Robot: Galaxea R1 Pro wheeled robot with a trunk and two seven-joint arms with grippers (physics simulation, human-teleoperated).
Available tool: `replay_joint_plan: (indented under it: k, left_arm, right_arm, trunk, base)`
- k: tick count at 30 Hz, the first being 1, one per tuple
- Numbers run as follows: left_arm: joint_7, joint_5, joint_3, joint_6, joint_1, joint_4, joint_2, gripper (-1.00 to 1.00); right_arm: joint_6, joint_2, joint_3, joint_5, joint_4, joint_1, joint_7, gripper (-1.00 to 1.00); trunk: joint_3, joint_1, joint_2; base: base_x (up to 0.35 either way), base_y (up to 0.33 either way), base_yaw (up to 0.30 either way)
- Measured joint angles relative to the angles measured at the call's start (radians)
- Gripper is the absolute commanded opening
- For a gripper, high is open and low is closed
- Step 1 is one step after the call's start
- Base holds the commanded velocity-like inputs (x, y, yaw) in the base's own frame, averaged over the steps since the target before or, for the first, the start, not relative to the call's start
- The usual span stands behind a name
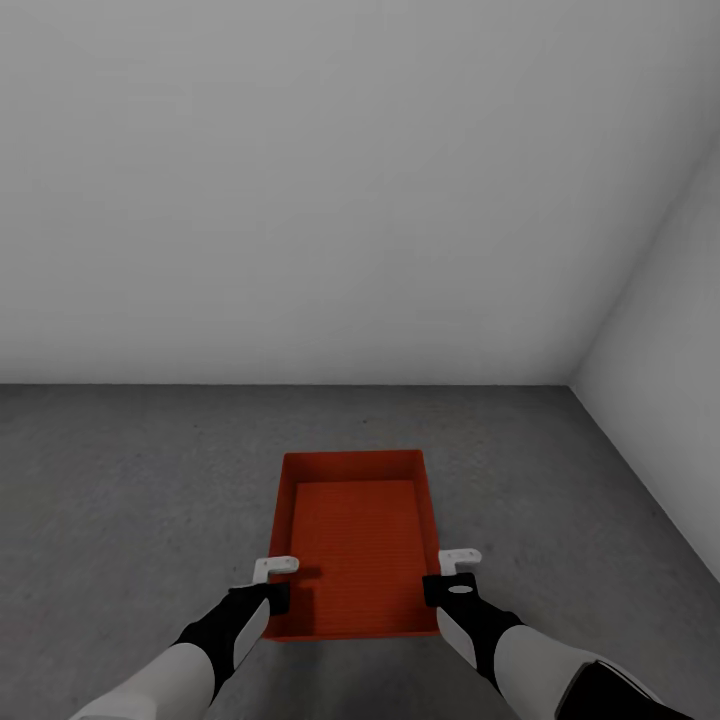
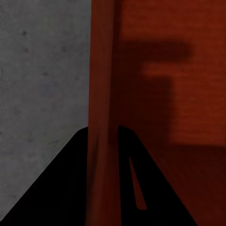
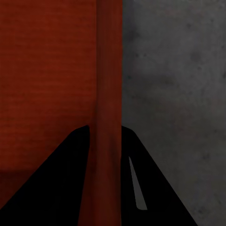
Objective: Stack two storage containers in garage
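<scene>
Down near the white-grey wall corner (image 1: pixel 575 384), an orange-red rectangular plastic bin (image 1: pixel 360 545) sits over the dark grey speckled floor (image 1: pixel 120 500), left gripper (image 1: pixel 272 592) and right gripper (image 1: pixel 448 585) each pinching a side wall.

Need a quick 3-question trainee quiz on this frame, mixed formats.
1. True or false: the storage container holds a second bin.
2. Which wall does the left tool straddle? A) near wall B) left side wall C) far wall
3. Fill in: the container is above a dark grey ____.

Key:
1. False; its inside is bare.
2. B; the right tool straddles the right side wall the same way, one finger inside, one outside.
3. floor
</scene>
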Motion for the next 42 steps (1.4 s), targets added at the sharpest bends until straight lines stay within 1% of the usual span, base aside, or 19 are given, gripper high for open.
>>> replay_joint_plan:
  k: [7, 18, 42]
  left_arm:
    - [0.000, 0.000, 0.000, 0.000, 0.000, 0.000, 0.000, -1.00]
    - [0.000, 0.001, 0.000, -0.002, 0.000, 0.002, 0.000, -1.00]
    - [0.000, 0.001, 0.000, -0.002, 0.000, 0.002, 0.000, -1.00]
  right_arm:
    - [0.000, 0.000, 0.000, 0.000, 0.000, 0.000, 0.000, -1.00]
    - [0.000, -0.001, 0.003, -0.002, -0.001, 0.000, 0.001, -1.00]
    - [0.000, -0.001, 0.003, -0.002, -0.001, 0.000, 0.001, -1.00]
  trunk:
    - [0.000, 0.000, 0.000]
    - [-0.011, 0.000, 0.000]
    - [-0.012, 0.000, 0.000]
  base:
    - [0.000, 0.000, 0.000]
    - [0.000, 0.000, 0.000]
    - [0.000, 0.000, 0.000]
